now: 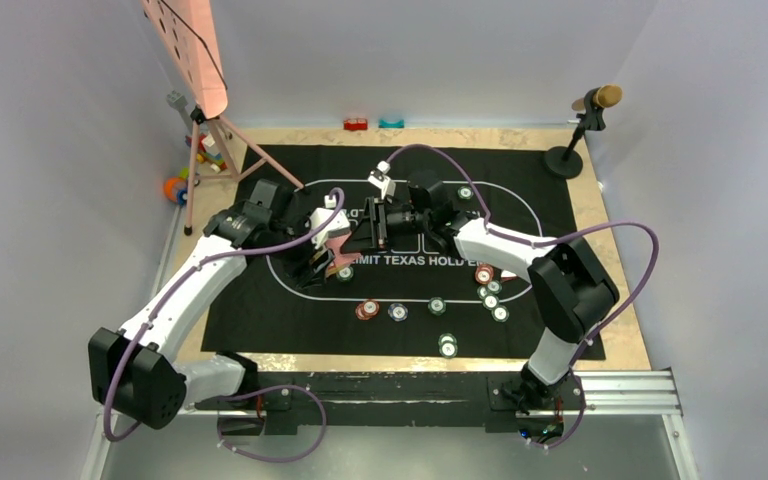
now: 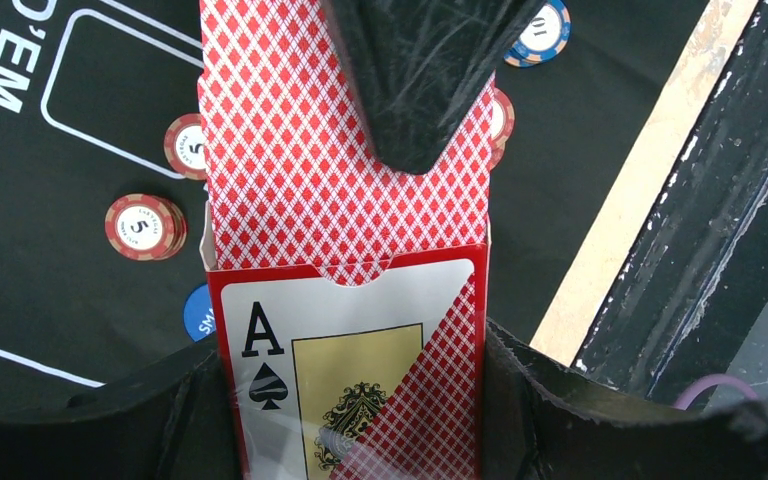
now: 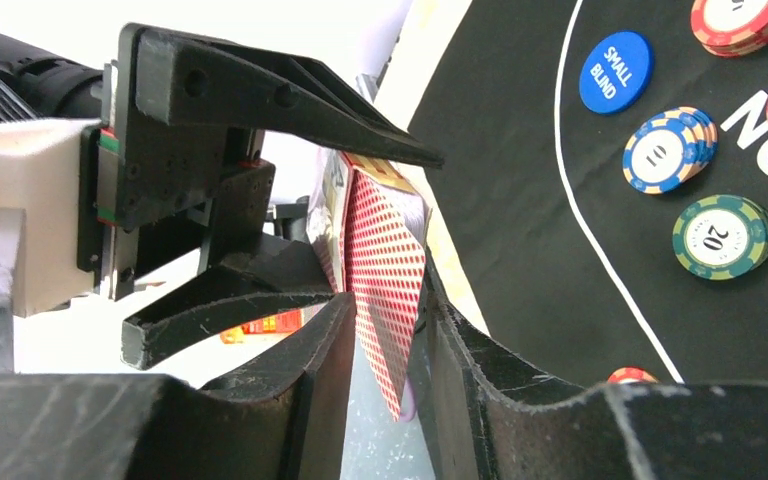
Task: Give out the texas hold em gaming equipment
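My left gripper (image 1: 322,252) is shut on a red card box (image 2: 350,380) printed with an ace of spades. Pinkish-red-backed playing cards (image 2: 300,150) stick out of its open top. My right gripper (image 1: 365,228) is open around the free end of these cards (image 3: 385,280). My left gripper holds the box above the black mat (image 1: 280,320). Chip stacks lie on the mat: red (image 1: 366,309), blue-grey (image 1: 397,311), green (image 1: 438,305), and a cluster (image 1: 490,295). A blue "small blind" button (image 3: 615,72) lies beside a 10 chip (image 3: 668,150) and a 20 chip (image 3: 722,235).
A pink board on a tripod (image 1: 200,60) stands at the back left, with coloured toys (image 1: 175,188) at its foot. A microphone stand (image 1: 585,120) is at the back right. Small toy blocks (image 1: 357,124) lie at the far edge.
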Robot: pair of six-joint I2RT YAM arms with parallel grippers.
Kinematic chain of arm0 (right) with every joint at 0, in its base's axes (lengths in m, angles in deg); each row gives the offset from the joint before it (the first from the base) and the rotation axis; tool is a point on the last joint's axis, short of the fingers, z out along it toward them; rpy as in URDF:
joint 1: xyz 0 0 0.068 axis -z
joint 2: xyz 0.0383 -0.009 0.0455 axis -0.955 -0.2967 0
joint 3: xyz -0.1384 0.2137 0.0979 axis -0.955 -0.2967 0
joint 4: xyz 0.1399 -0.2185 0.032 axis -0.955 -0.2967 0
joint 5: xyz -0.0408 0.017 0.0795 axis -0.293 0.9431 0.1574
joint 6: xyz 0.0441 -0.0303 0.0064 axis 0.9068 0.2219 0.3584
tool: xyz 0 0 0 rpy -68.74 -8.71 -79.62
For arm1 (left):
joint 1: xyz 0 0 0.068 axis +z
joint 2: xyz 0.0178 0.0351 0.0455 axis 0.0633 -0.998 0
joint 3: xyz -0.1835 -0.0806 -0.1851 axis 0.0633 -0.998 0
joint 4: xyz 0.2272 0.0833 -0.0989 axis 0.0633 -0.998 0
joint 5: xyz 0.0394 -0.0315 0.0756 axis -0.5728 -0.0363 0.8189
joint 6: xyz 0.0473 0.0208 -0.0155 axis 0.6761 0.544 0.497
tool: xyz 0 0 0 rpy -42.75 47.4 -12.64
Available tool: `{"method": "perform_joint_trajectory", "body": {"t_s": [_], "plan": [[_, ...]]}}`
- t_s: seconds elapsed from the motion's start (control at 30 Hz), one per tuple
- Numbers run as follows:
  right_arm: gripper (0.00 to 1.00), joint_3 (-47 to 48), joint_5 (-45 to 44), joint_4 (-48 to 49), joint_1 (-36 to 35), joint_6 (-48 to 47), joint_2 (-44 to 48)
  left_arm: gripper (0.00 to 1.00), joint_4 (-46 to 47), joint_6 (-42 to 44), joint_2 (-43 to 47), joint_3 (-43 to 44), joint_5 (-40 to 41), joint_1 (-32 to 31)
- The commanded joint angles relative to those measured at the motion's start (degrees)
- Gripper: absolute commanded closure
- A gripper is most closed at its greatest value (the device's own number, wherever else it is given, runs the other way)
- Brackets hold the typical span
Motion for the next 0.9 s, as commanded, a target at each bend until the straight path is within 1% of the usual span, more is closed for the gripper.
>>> {"method": "perform_joint_trajectory", "body": {"t_s": [0.0,0.2,0.37,0.47,0.63,0.77,0.87], "plan": [[0.65,2.08,0.25,-4.18,0.58,-3.60,0.10,0.51,2.60,0.93,0.00,0.55,-2.80,2.12],[0.69,0.61,0.39,-5.28,2.55,-4.79,1.34,0.53,2.45,1.84,0.58,-0.46,-5.43,5.13],[0.72,0.28,0.46,-5.34,3.79,-4.85,1.46,0.54,0.75,2.35,0.26,-0.35,-7.54,5.21],[0.71,0.92,0.69,-5.49,4.05,-5.02,1.54,0.54,0.49,2.76,0.13,-0.66,-8.08,5.21],[0.73,1.69,0.45,-5.72,4.16,-4.98,1.85,0.54,1.23,3.82,1.25,-2.17,-8.13,5.21],[0.81,1.54,1.09,-3.91,4.14,-3.42,2.32,0.54,0.86,4.39,0.68,-2.75,-7.17,5.21],[0.95,1.17,0.68,-4.10,4.50,-3.53,3.59,0.54,1.41,5.06,0.68,-3.95,-5.72,5.22]]}}
